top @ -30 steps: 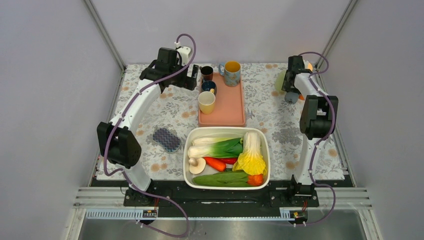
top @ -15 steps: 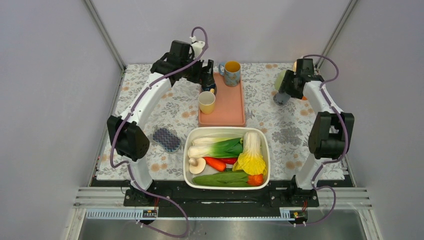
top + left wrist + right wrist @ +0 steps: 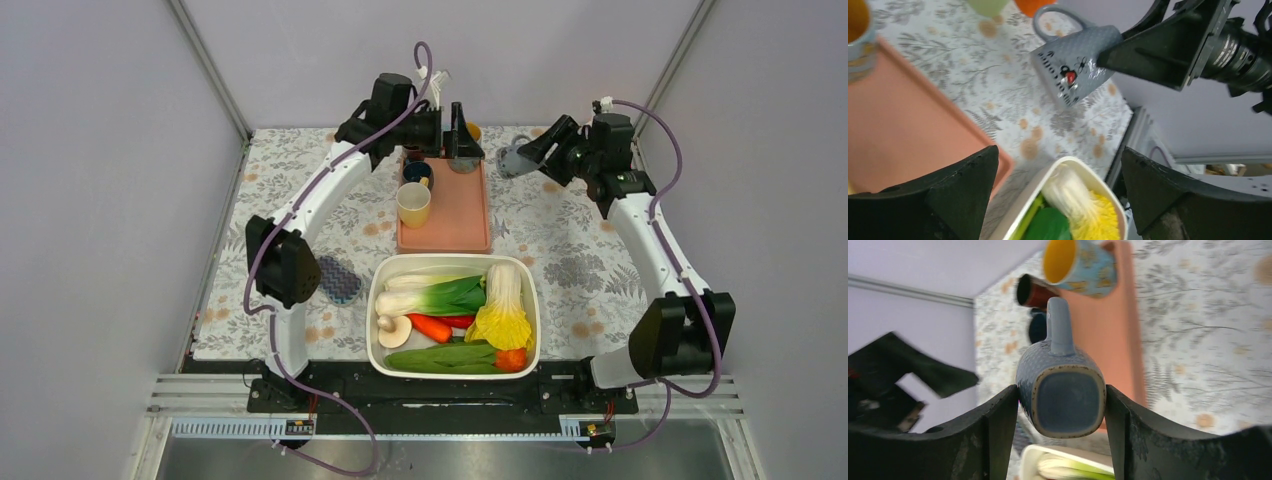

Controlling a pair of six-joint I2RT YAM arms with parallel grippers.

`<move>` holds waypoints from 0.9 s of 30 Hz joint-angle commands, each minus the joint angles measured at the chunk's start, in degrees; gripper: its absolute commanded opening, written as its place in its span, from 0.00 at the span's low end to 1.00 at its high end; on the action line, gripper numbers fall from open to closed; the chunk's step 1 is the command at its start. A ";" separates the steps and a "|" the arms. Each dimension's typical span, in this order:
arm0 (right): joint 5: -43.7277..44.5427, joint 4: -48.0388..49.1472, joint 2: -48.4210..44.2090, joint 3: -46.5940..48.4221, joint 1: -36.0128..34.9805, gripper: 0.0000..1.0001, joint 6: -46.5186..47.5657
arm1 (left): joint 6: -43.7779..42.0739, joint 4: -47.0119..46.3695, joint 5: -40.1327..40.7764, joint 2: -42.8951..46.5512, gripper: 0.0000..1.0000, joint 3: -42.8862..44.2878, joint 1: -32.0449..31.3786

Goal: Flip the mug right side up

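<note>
Right wrist view showed the right gripper point(image 3: 1062, 412) pinching the grey mug point(image 3: 1058, 367) sideways aloft; its glazed sides could slip free, while the left gripper point(image 3: 1058, 162) gaped empty.

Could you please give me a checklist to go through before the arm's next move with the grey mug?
1. Right claw gripping the grey mug on both sides: ok.
2. Mug right side up: not ok; it hangs on its side, base towards the wrist.
3. Left claw open and empty: ok.
4. Left claw apart from the mug: ok.
5. Bare room on the tray: ok, its near half.
6. Mug empty inside: cannot tell; inside not visible.
</note>
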State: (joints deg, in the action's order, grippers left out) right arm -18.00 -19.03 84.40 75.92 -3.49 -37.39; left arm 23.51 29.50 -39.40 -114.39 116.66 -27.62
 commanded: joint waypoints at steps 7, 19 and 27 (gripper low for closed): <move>-1.91 15.38 -8.29 -1.72 -3.64 0.00 -15.07 | 16.34 -15.93 -8.47 0.22 0.92 -0.95 -2.18; -5.95 18.37 -7.93 -1.04 -4.27 0.00 -19.60 | 16.95 -18.71 -10.08 0.56 0.82 2.45 -2.79; -7.66 26.14 -5.33 -1.12 -6.05 0.00 -25.73 | 19.86 -22.88 -11.44 0.40 0.70 5.31 -2.78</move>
State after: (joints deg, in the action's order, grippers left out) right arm -23.29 -2.37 78.65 73.58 -7.84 -58.43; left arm 41.87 12.23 -48.56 -115.26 117.16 -30.13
